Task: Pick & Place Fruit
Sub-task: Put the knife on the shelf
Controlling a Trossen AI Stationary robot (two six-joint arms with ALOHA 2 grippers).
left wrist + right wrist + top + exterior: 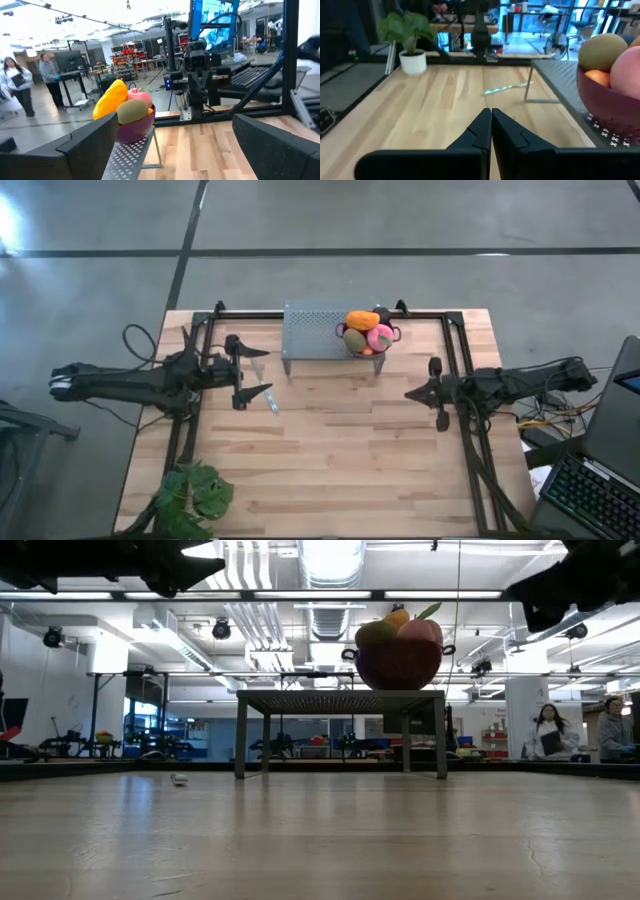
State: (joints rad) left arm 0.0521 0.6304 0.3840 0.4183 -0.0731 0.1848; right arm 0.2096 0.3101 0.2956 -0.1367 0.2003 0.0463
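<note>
Fruit (366, 332): toy pieces were heaped in purple bowl (364, 350) on grey perforated metal stand (315, 332), far centre.
Left gripper (255, 369): fingers apart, empty, left of stand.
Right gripper (410, 394): fingers together, empty, right of centre.

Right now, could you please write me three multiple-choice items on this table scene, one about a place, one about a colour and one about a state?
1. Where does the purple bowl of fruit stand?
A. on the grey perforated metal stand
B. on the bare wooden table
C. beside the plant

2. What colour is the long fruit piece on top of the pile?
A. blue
B. orange
C. white

3. How is the right gripper?
A. shut on a pink ball
B. wide open
C. shut, holding nothing

Answers: 1 A, since the low view shows the bowl on the stand's top; 2 B, since it shows orange from above; 3 C, since its fingers meet with nothing between them.
</note>
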